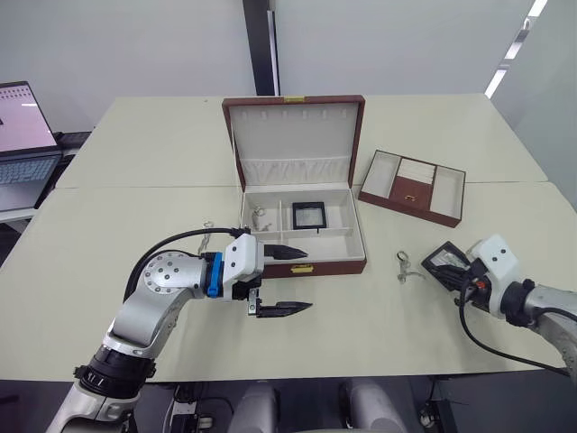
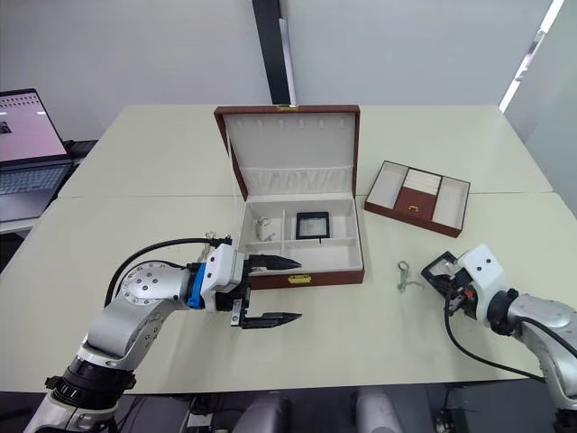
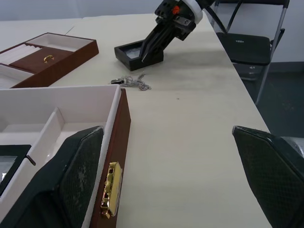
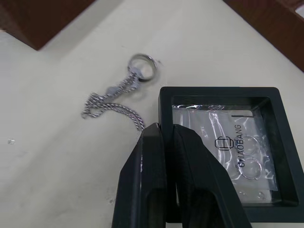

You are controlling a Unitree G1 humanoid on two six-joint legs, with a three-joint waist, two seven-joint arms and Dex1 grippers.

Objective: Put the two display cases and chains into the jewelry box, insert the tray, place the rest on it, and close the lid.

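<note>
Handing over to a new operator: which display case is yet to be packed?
Look right of the open jewelry box, on the bare table. The display case lies beside a loose chain, its frame pinched by the right claw; the other case sits inside the box.

Jewelry box lies open, lid upright, one display case and a chain inside; second case, another chain and tray lie on the table to its right
</note>
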